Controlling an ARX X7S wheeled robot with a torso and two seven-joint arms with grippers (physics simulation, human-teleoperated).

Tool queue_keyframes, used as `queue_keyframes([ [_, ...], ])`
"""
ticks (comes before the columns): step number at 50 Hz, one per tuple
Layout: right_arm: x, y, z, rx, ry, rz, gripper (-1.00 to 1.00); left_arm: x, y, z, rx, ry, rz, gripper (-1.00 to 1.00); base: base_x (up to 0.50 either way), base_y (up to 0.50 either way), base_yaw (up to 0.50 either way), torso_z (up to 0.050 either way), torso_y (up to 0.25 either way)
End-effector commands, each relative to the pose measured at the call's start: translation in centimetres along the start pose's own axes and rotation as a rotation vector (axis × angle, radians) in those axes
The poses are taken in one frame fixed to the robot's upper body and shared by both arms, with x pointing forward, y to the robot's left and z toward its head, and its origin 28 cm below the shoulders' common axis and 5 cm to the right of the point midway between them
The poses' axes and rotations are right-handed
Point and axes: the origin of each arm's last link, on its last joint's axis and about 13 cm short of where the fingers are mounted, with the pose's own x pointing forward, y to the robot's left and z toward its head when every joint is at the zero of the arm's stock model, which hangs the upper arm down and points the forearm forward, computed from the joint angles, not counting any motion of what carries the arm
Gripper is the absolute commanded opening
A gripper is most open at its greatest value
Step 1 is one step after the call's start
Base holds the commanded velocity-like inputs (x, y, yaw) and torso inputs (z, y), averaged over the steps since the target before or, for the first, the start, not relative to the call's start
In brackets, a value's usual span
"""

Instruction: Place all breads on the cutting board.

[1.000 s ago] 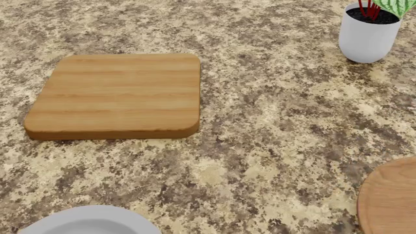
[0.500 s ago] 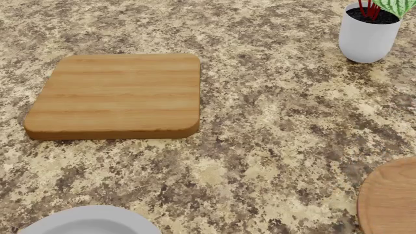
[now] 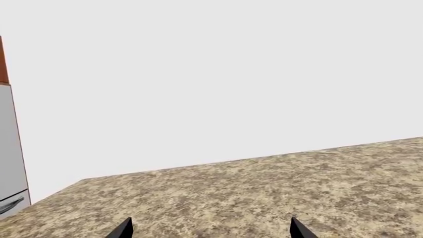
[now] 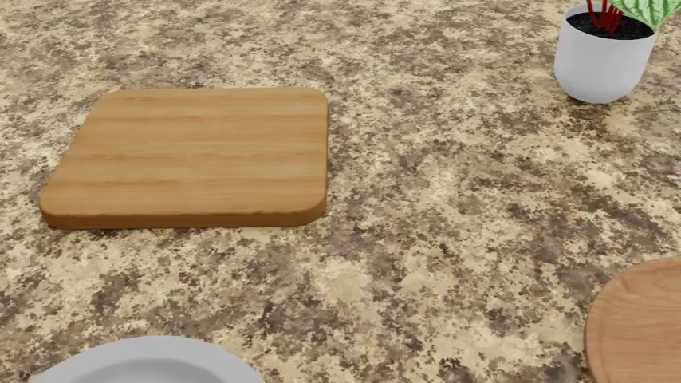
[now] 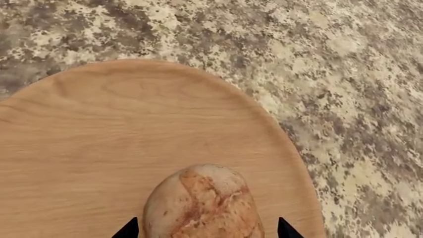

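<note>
The cutting board (image 4: 191, 155), thick light-brown wood with grain stripes, lies bare on the speckled counter at the left of the head view. In the right wrist view a brown roll (image 5: 201, 203) with a scored top rests on a round wooden plate (image 5: 99, 144). My right gripper (image 5: 206, 232) is open, one black fingertip on each side of the roll and apart from it. My left gripper (image 3: 210, 232) is open over bare counter, only its two tips showing. No other bread is in view. Neither gripper shows in the head view.
A white pot (image 4: 602, 60) with a red-stemmed plant stands at the back right. The round wooden plate's edge (image 4: 639, 327) shows at the front right, a white plate's rim (image 4: 149, 359) at the front left. A white appliance (image 3: 10, 148) edges the left wrist view.
</note>
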Motion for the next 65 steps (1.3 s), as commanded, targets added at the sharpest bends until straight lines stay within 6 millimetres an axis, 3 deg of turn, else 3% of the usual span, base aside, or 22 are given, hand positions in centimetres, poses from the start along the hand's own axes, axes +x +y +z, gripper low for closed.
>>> queue_keyframes([
  [1,1.1,0.0,-1.1,-0.005,0.049,0.001,1.00,0.2,-0.1,-0.1,0.001,0.000,-0.002,1.00,0.00,0.00,0.00,0.000,0.000],
  [2,1.2,0.0,-1.2,-0.003,0.050,0.001,-1.00,0.3,-0.1,-0.1,0.000,0.000,-0.002,1.00,0.00,0.00,0.00,0.000,0.000],
  [13,-0.1,0.0,-0.2,-0.026,0.006,-0.002,-1.00,0.1,0.0,0.1,-0.002,-0.006,0.000,1.00,0.00,0.00,0.00,0.000,0.000],
  [23,-4.6,3.1,5.7,-0.162,-0.222,0.090,-1.00,0.0,0.0,-0.1,-0.017,-0.014,0.002,1.00,0.00,0.00,0.00,0.000,0.000],
  [31,-6.4,5.2,8.6,-0.276,-0.308,0.171,-1.00,-0.8,0.7,0.3,-0.029,-0.019,0.020,1.00,0.00,0.00,0.00,0.000,0.000],
  [46,-5.9,9.7,12.9,-0.428,-0.382,0.338,-1.00,-0.7,1.1,-0.5,-0.033,-0.022,0.032,1.00,0.00,0.00,0.00,0.000,0.000],
  [65,-4.4,14.1,17.3,-0.556,-0.439,0.473,-1.00,-1.7,1.8,0.6,-0.021,-0.036,0.060,1.00,0.00,0.00,0.00,0.000,0.000],
])
